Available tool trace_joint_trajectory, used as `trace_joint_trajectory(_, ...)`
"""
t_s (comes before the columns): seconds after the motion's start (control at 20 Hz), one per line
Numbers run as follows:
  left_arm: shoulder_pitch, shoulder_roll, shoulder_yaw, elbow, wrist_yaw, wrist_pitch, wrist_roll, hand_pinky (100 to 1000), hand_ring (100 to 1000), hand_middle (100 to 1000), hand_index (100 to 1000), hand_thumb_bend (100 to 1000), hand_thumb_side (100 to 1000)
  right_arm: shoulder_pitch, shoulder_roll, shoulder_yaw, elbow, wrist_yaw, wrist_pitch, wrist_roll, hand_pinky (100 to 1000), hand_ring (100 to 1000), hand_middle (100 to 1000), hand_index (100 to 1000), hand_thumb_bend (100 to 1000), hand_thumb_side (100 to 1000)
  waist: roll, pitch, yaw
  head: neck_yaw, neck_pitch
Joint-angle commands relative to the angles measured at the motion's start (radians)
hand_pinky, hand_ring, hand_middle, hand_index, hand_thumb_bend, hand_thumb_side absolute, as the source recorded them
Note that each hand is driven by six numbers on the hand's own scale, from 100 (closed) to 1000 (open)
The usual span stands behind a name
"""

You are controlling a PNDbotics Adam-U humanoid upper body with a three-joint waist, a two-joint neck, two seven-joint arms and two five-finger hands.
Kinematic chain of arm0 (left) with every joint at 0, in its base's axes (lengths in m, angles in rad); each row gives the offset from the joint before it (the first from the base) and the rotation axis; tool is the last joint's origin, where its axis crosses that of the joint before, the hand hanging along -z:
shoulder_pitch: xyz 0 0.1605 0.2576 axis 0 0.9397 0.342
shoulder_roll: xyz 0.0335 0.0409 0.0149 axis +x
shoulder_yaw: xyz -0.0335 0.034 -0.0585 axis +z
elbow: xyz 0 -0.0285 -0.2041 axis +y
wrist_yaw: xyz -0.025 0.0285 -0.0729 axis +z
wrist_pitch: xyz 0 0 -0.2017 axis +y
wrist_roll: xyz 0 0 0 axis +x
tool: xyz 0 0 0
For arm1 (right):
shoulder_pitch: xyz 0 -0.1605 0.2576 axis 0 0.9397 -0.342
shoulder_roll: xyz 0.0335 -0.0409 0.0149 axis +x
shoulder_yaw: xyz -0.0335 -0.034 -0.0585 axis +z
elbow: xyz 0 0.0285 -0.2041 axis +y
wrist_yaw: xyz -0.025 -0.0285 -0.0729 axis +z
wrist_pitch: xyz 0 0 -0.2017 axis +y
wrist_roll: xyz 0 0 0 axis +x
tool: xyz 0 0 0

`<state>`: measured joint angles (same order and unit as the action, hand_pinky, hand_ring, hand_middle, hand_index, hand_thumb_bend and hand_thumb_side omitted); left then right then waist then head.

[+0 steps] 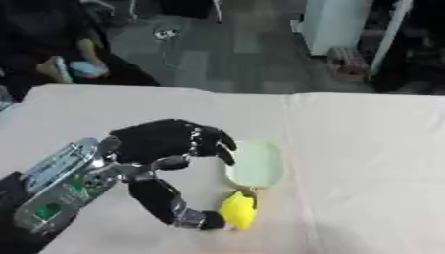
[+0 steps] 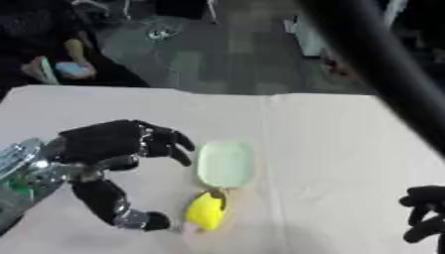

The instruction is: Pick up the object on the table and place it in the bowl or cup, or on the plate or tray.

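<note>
1. A small yellow object (image 1: 238, 210), rounded and tapering to its upper end, lies on the white table just near of the dish.
2. A pale green oval dish (image 1: 256, 164) sits upright, its near rim touching the yellow object.

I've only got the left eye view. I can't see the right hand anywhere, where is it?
Observer: The right hand shows at the right eye view's lower right edge, high over the table.
Operator: Is it near the tray?
Observer: No. Bare cloth lies between it and the pale green tray, and it is also apart from the yellow object.
Operator: Anything else I'm missing?
Observer: A dark bar slants from the top down to the right edge, above that hand.
</note>
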<state>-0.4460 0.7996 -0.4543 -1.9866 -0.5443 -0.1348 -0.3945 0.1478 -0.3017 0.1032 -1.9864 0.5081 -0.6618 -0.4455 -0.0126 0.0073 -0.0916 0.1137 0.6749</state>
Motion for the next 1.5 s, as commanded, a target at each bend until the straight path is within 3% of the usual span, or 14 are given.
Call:
trace_joint_trajectory(0.05, -0.032, 0.039, -0.012, -0.013, 0.013, 0.013, -0.073, 685, 738, 828, 822, 484, 902, -0.014, -0.022, -0.008, -0.014, -0.011, -0.007, 0.004, 237, 487, 576, 333, 128, 955, 0.004, -0.01, -0.004, 0.009, -0.003)
trace_joint_trajectory(0.35, -0.078, 0.066, -0.052, -0.013, 0.014, 0.007, -0.244, 714, 757, 824, 822, 496, 871, -0.027, -0.037, -0.014, -0.014, -0.036, -0.015, 0.012, 239, 487, 576, 346, 134, 949, 0.011, -0.01, -0.018, 0.023, -0.002)
trace_joint_trajectory(0.6, -0.108, 0.057, -0.062, -0.013, -0.01, 0.003, -0.301, 728, 769, 828, 827, 495, 874, -0.041, -0.051, -0.02, -0.014, -0.067, -0.024, 0.027, 239, 479, 576, 353, 136, 947, 0.016, -0.009, -0.034, 0.034, 0.001)
trace_joint_trajectory(1.0, -0.107, 0.002, -0.084, 0.044, -0.023, 0.008, -0.312, 747, 788, 838, 832, 505, 866, -0.07, -0.07, -0.021, -0.014, -0.128, -0.038, 0.077, 240, 481, 576, 353, 137, 946, 0.02, -0.005, -0.061, 0.044, -0.008)
trace_joint_trajectory(1.05, -0.106, -0.003, -0.087, 0.057, -0.026, 0.006, -0.309, 746, 799, 842, 833, 507, 864, -0.073, -0.072, -0.024, -0.014, -0.136, -0.04, 0.082, 240, 481, 576, 352, 170, 923, 0.021, -0.005, -0.063, 0.045, -0.007)
trace_joint_trajectory(1.25, -0.1, -0.031, -0.096, 0.117, -0.053, -0.005, -0.295, 775, 813, 849, 835, 512, 853, -0.082, -0.079, -0.035, -0.014, -0.168, -0.046, 0.097, 242, 481, 577, 364, 142, 941, 0.021, -0.004, -0.071, 0.046, -0.006)
trace_joint_trajectory(1.5, -0.088, -0.063, -0.107, 0.201, -0.108, -0.027, -0.274, 777, 813, 849, 838, 582, 808, -0.09, -0.086, -0.044, -0.014, -0.2, -0.052, 0.115, 243, 481, 577, 373, 145, 938, 0.022, -0.004, -0.076, 0.051, -0.005)
